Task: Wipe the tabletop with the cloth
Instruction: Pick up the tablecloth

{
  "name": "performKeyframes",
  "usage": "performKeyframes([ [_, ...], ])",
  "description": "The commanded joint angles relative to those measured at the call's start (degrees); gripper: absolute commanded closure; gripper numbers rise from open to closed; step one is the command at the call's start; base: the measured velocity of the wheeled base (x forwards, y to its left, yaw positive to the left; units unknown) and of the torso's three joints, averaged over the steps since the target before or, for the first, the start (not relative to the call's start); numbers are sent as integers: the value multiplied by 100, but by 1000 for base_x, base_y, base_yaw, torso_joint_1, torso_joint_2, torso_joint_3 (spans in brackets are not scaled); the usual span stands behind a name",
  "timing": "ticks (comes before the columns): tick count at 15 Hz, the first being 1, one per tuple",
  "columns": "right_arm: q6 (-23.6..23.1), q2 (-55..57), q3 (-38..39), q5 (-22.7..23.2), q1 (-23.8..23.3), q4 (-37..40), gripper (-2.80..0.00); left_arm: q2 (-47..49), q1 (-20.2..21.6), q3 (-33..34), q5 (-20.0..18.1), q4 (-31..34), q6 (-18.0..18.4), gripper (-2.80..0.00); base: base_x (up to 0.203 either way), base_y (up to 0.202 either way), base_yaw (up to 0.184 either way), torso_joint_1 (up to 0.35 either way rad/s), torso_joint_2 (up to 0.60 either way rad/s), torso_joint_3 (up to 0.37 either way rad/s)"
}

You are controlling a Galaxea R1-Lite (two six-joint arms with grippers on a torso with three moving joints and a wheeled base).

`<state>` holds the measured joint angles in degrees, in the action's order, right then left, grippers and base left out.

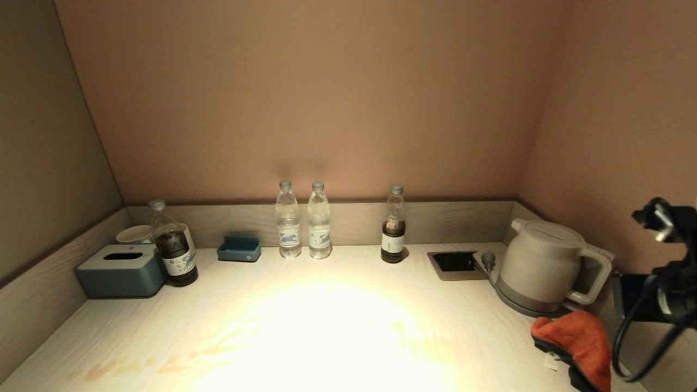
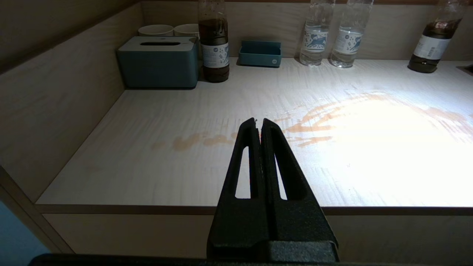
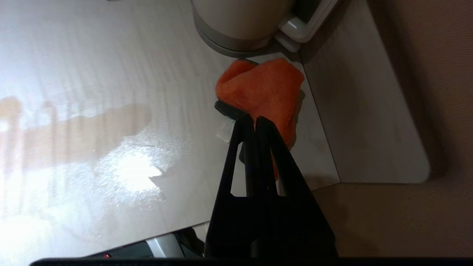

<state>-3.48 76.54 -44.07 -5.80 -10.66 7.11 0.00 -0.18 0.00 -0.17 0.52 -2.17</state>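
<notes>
Orange-red cloth [image 3: 260, 87] bunched at tabletop [image 1: 337, 321] right front, just beside white kettle [image 1: 542, 264]. Soft, light, floppy; best pinched at raised top fold. Right gripper [image 3: 255, 119] above it, jaws together, empty. Left gripper [image 2: 258, 122] parked, jaws together. Tabletop streaks unwiped.

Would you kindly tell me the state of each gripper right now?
Left gripper: jaws closed, empty.
Right gripper: jaws closed, empty, above the cloth.
</notes>
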Motion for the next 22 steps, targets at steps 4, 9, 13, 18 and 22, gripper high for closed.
performKeyframes([
  [4, 489, 2695, -481, -892, -79, -569, 0, 0, 1, 0, 0, 0, -3, 0, 0, 0, 0, 0, 0, 0],
  [9, 1013, 3114, -490, -932, -94, -790, 0, 0, 1, 0, 0, 0, -3, 0, 0, 0, 0, 0, 0, 0],
  [13, 1016, 3049, -469, -933, -94, -790, -280, 0, 1, 0, 0, 0, -3, 0, 0, 0, 0, 0, 0, 0],
  [18, 1165, 2936, -365, -941, -111, -781, -280, 0, 9, 0, 0, 0, -3, 0, 0, 0, 0, 0, 0, 0],
  [22, 1175, 3247, -447, -922, -261, -806, -280, 0, 4, 0, 0, 0, -3, 0, 0, 0, 0, 0, 0, 0],
])
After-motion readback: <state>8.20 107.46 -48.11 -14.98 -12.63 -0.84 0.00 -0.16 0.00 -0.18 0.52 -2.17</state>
